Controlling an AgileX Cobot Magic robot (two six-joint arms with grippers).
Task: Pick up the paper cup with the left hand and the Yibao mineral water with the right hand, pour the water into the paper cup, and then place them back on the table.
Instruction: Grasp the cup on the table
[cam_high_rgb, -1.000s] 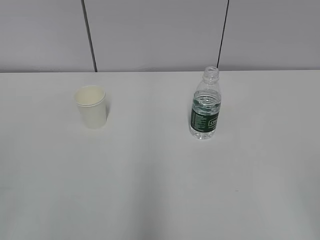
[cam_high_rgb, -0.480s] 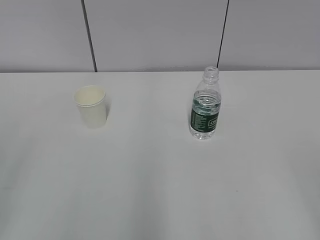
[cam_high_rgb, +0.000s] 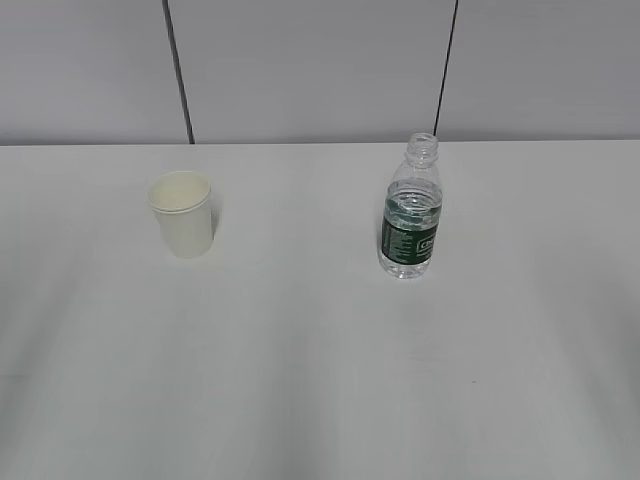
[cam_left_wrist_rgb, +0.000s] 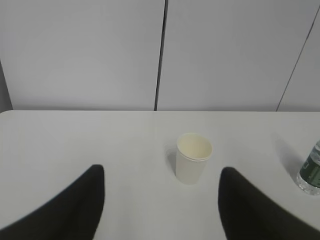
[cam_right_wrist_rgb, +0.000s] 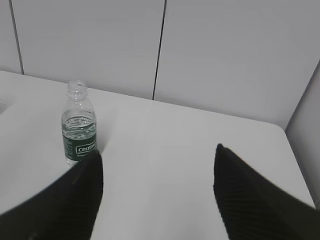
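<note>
Step in hand: approach, nothing grasped yet. Small white paper cup (cam_left_wrist_rgb: 194, 158) upright on white table (cam_high_rgb: 300, 380), ahead of left hand (cam_left_wrist_rgb: 161, 200), jaws wide, empty. Clear green-labelled Yibao mineral water (cam_right_wrist_rgb: 78, 124) stands left of right hand (cam_right_wrist_rgb: 157, 192), also spread, empty. Next, probably: right hand shifts left, both advance.

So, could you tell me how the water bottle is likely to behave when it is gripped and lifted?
The Yibao mineral water is capless and mostly full, so squeezing its thin clear wall could push water out. It probably feels heavy for its size. Being tall and narrow, it may tip if nudged near the neck.
</note>
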